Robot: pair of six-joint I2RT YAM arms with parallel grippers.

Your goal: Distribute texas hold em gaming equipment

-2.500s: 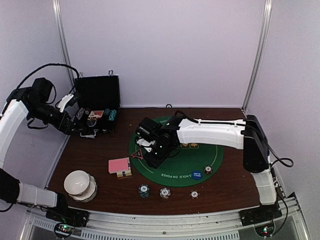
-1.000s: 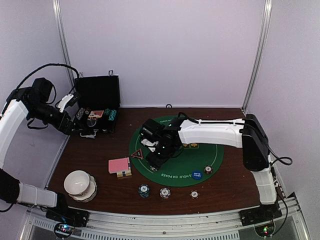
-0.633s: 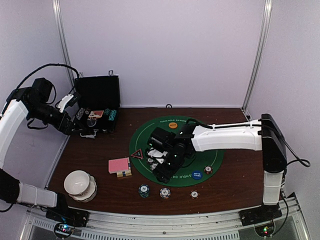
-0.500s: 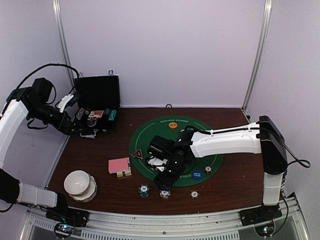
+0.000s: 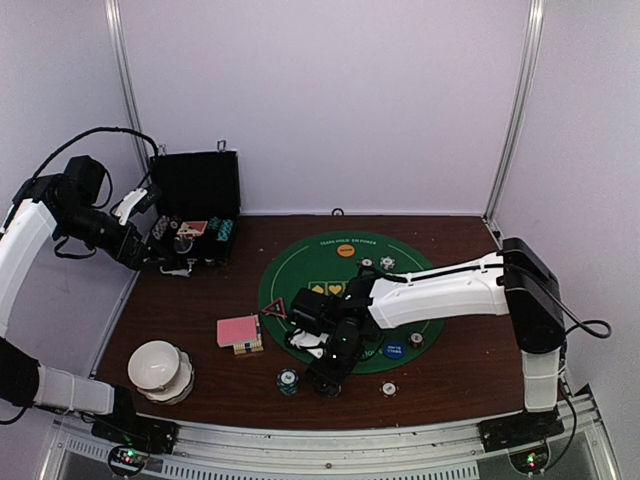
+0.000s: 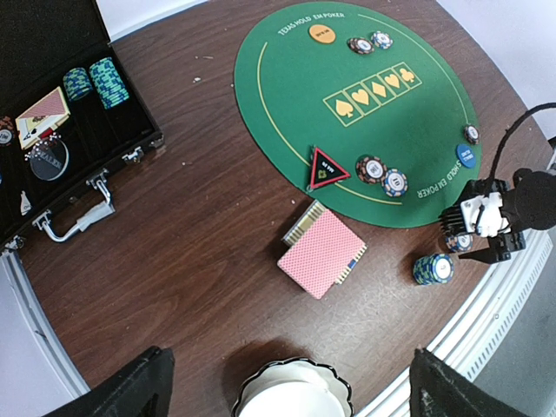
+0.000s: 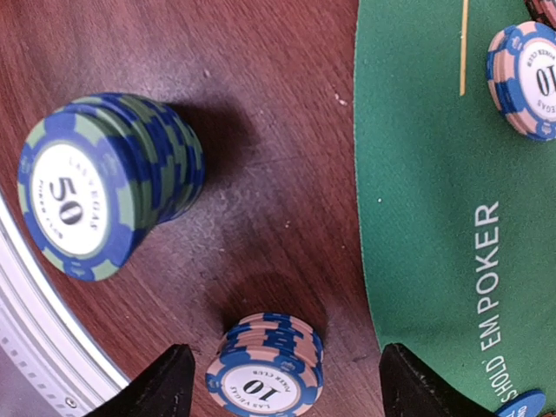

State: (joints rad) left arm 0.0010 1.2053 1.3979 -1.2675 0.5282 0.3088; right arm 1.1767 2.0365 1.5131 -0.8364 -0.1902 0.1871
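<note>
Green mat [image 6: 382, 130]: round, mid-table, reaching toward the far edge.
Right claw [image 5: 323, 379]: down at the near edge with its fingers [image 7: 152, 382] spread either side of the "10" stack. There is a gap on each side and it grips nothing.
"10" stack [image 7: 268, 375]: pink and blue, on bare wood at the near edge, just off the mat.
"50" stack [image 7: 104, 187]: teal, just left of the "10" stack, also on wood.
Left claw [image 6: 288, 365]: up by the far left corner, fingers wide apart, empty.
Cards [image 6: 323, 254]: a pink-backed pile on wood, off the mat's left rim.
Triangle [image 6: 327, 168]: red and black, on the mat's left rim, near the cards but apart from them.
Orange button [image 6: 321, 33]: at the mat's far rim.
Blue button [image 6: 466, 156]: at the mat's near-right rim.
Loose chips [image 6: 371, 168]: two just right of the triangle, two beside the orange button, one by the blue button.
Case [image 6: 104, 130]: black and open in the far left corner, with teal stacks and cards inside.
Bowl [image 6: 291, 395]: white, near left corner.
</note>
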